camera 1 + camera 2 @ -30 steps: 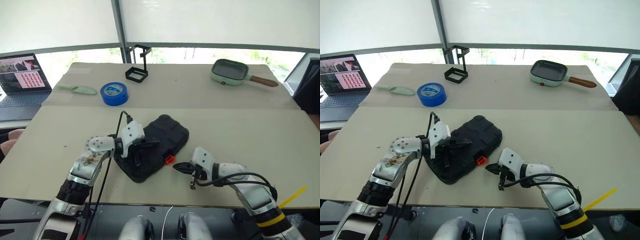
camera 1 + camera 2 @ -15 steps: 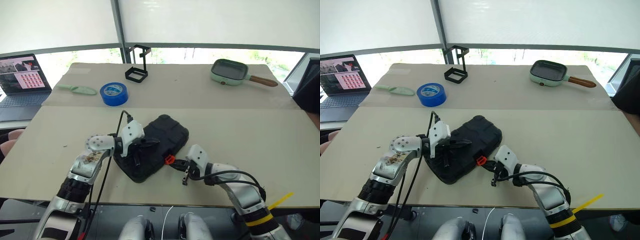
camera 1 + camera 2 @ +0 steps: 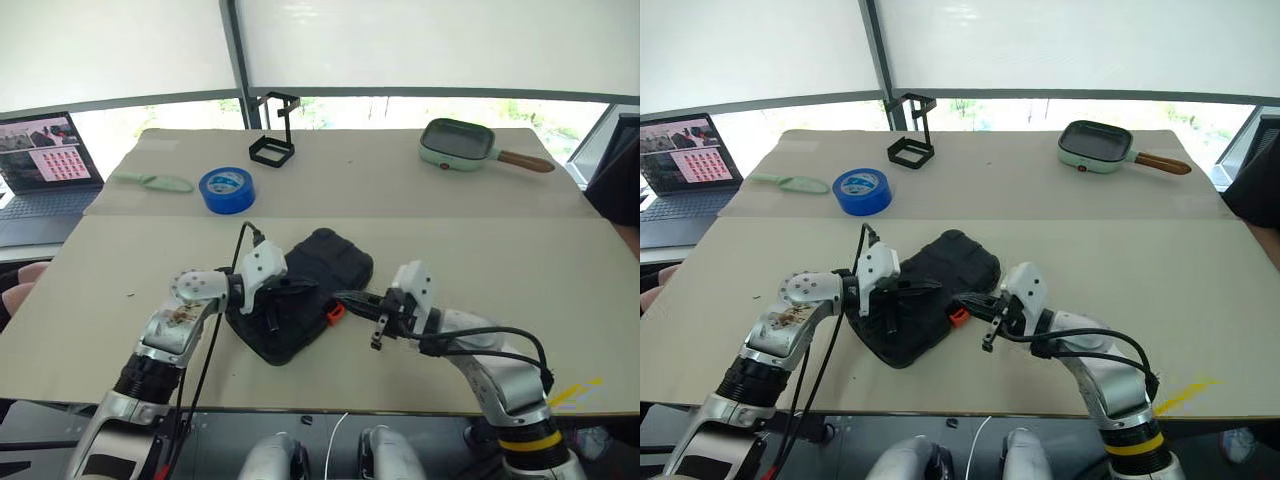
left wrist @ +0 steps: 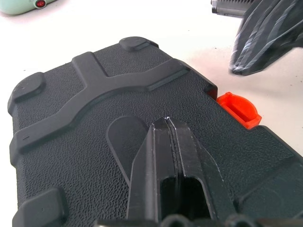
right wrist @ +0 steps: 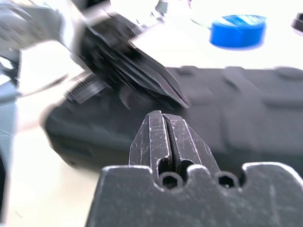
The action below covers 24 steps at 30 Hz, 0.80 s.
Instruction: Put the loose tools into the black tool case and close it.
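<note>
Rising off the table since the earlier frame, the right gripper is now hanging level beside the black tool case, its two fingers pressed together and holding nothing, tips just beside the case's near right edge above the small orange latch. Nothing else is shifting. The left gripper is lying across the top of the case, its fingers also pinched tight with nothing between them, tips resting on the lid. The case is sitting closed near the front middle of the table, turned at an angle, its textured black shell showing raised ribs that branch in a Y shape, rounded bumps at the corners, and the bright orange latch sticking out from the side seam. Further back, a blue tape roll, a black wire stand and a pale green pan are standing well apart from the case
</note>
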{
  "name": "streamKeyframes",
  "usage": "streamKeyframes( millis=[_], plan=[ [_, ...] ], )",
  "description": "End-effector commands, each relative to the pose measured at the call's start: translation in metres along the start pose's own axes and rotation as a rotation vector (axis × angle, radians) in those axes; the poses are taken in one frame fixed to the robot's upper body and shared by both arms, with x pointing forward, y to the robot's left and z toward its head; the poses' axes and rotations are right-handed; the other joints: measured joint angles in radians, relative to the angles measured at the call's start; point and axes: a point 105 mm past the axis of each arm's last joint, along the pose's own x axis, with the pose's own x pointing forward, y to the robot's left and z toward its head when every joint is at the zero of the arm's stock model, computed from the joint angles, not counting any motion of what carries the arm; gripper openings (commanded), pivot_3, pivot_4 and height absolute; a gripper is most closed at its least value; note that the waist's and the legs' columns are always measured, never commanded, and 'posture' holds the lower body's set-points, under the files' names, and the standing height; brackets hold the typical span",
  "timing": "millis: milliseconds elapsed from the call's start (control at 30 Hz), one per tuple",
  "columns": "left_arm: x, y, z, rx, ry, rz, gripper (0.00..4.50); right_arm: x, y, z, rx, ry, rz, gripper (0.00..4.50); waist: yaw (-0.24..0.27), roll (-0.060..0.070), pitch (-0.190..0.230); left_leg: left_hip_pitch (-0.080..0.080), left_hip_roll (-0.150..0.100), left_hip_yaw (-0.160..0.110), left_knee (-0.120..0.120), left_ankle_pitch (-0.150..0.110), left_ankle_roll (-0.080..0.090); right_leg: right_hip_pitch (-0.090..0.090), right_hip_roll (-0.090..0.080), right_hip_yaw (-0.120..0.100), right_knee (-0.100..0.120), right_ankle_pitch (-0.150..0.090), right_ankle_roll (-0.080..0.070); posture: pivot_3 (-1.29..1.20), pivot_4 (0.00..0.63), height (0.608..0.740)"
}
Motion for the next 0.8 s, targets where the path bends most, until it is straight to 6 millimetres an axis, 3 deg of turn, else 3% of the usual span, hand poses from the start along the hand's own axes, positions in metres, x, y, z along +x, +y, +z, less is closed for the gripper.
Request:
streamKeyframes(
  millis=[33,233,433,600,800],
  plan=[
    [0.001,-0.024,-0.061,-0.178,0.176,-0.050,0.00,0.003,0.005,0.010,-0.019,-0.024,0.027,0.01,0.000,0.001,-0.001,0.000,0.000,0.000,-0.001,0.000,0.000,0.000,0.000,0.000,0.000,0.000,0.000,0.00,0.150,0.740],
    [0.001,-0.026,-0.062,-0.184,0.175,-0.048,0.00,-0.019,0.000,0.011,-0.033,0.004,-0.002,0.01,0.002,0.001,-0.001,-0.001,-0.001,0.000,-0.001,0.000,0.000,0.002,0.000,0.000,-0.001,0.000,0.000,0.00,0.150,0.740],
    [0.002,-0.028,-0.063,-0.184,0.178,-0.057,0.00,-0.033,0.005,-0.020,0.010,0.122,-0.011,0.01,0.003,0.001,-0.001,0.000,0.000,0.000,-0.006,0.000,0.000,0.002,0.000,-0.001,-0.006,0.000,0.000,0.00,0.150,0.740],
    [0.002,-0.026,-0.063,-0.181,0.183,-0.058,0.00,-0.022,0.005,-0.033,0.015,0.120,-0.005,0.01,0.003,0.002,-0.002,0.000,0.000,0.000,-0.006,0.000,0.000,0.002,0.001,-0.001,-0.006,0.000,0.000,0.00,0.150,0.740],
    [0.001,-0.024,-0.063,-0.183,0.184,-0.051,0.00,-0.003,-0.001,-0.024,-0.010,0.065,0.003,0.01,0.002,0.002,-0.002,0.000,0.000,0.000,-0.007,0.000,0.000,0.001,0.001,-0.001,-0.009,0.000,0.001,0.00,0.150,0.740]
  ],
)
